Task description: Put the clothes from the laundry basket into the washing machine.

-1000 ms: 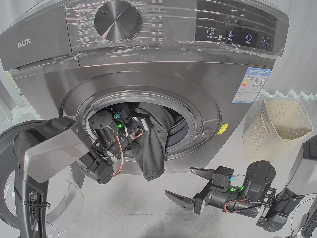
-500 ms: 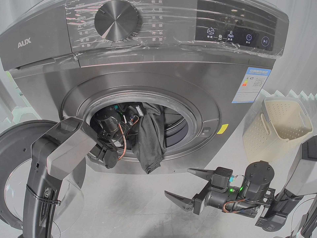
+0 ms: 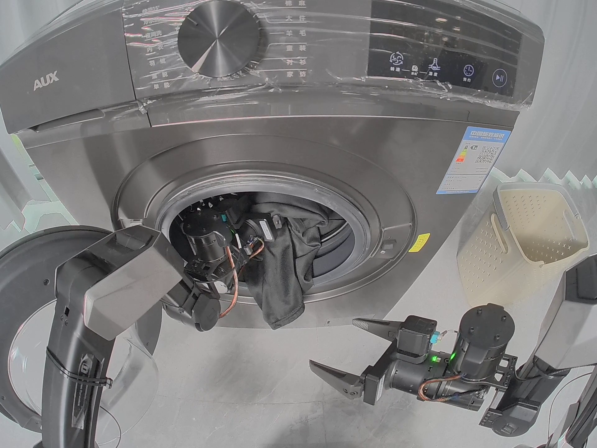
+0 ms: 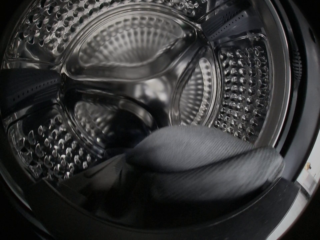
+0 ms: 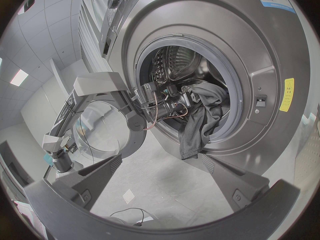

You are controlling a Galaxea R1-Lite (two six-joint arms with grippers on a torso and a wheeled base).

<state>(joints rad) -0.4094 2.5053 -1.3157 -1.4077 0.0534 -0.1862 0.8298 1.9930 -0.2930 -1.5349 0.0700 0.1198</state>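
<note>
Grey floor at lower right lies under my right gripper, jaws spread wide. Centre frame, the dark garment has bunched higher over the washing machine door lip as my left gripper worked inside. Whether it grips the cloth I can't make out, and part of the garment hangs outside.

The washing machine has a short white word on its drawer front and small writing around the dial. Little signs glow on the dark panel. A blue sticker and a yellow sticker sit on its front.
</note>
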